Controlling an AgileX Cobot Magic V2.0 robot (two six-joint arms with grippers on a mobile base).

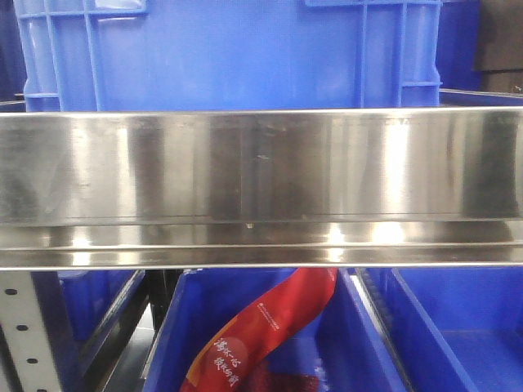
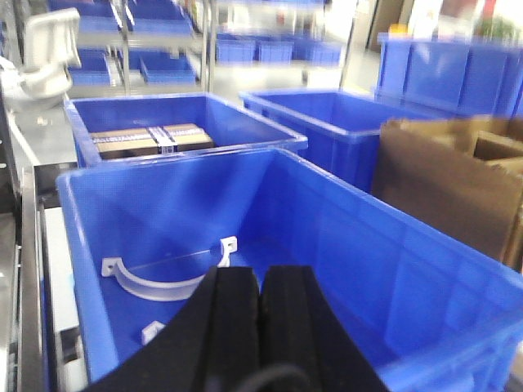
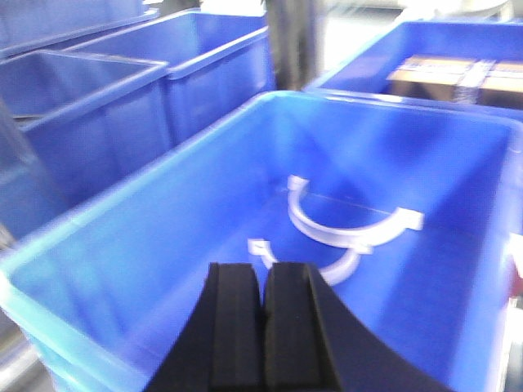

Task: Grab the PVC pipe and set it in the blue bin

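Observation:
Two white curved PVC pipe pieces lie on the floor of a blue bin (image 2: 368, 245). In the left wrist view one arc (image 2: 151, 286) shows whole, with squared, holed ends; only an end tab of the other (image 2: 153, 331) shows beside my finger. My left gripper (image 2: 260, 276) is shut and empty, hovering above the bin just in front of the arc. In the right wrist view both arcs (image 3: 343, 230) (image 3: 347, 265) lie in the same bin (image 3: 204, 180). My right gripper (image 3: 263, 273) is shut and empty, above the bin near the closer arc's end. Neither gripper shows in the front view.
A second blue bin holding flat cardboard packs (image 2: 151, 139) stands behind. A brown cardboard box (image 2: 449, 180) is at the right. In the front view a steel shelf rail (image 1: 261, 171) fills the middle, with a blue crate (image 1: 229, 49) above and a red bag (image 1: 261, 327) in a bin below.

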